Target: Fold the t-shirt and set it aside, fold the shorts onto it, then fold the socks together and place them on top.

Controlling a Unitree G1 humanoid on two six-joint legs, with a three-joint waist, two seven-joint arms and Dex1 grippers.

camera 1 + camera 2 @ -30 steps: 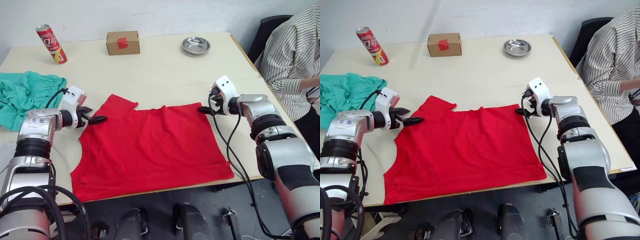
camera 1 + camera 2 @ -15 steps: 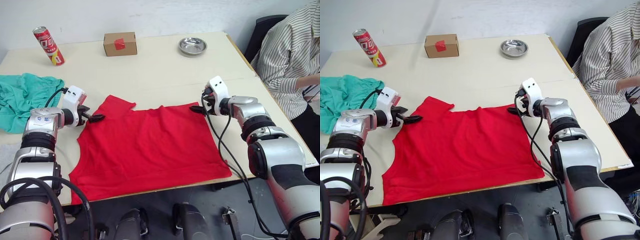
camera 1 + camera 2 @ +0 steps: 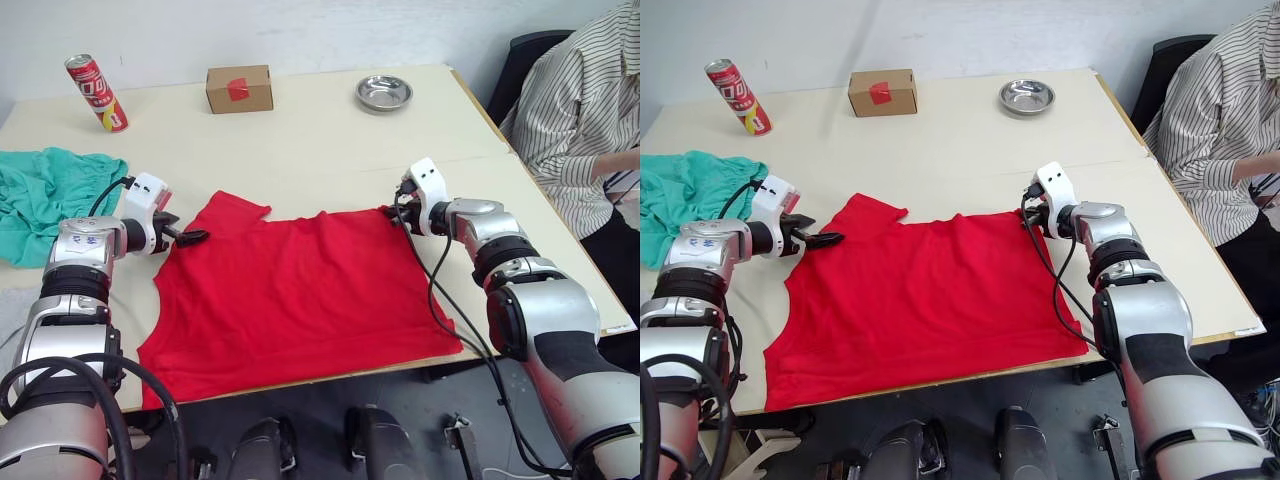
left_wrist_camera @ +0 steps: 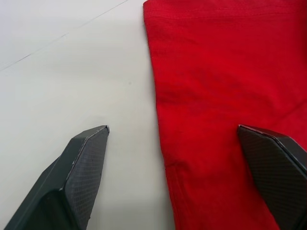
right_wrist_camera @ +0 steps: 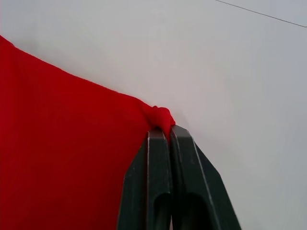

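Two end effectors work the flat red t-shirt (image 3: 300, 290) at frame centre: right end effector (image 5: 160, 132) pinches its corner, left end effector (image 4: 172, 139) gapes astride its edge, needing closure before folding.

Both arms are reaching forward low over the table, forearms angling inward. The left gripper (image 3: 193, 237) is pointing toward 3 o'clock with its two black fingers (image 4: 84, 158) spread wide apart, one finger over the table and one over the t-shirt (image 3: 300, 290). The right gripper (image 3: 1028, 218) is pointing toward 9 o'clock, its fingers (image 5: 160, 158) pressed together, pinching the shirt's far corner at its 1 o'clock.
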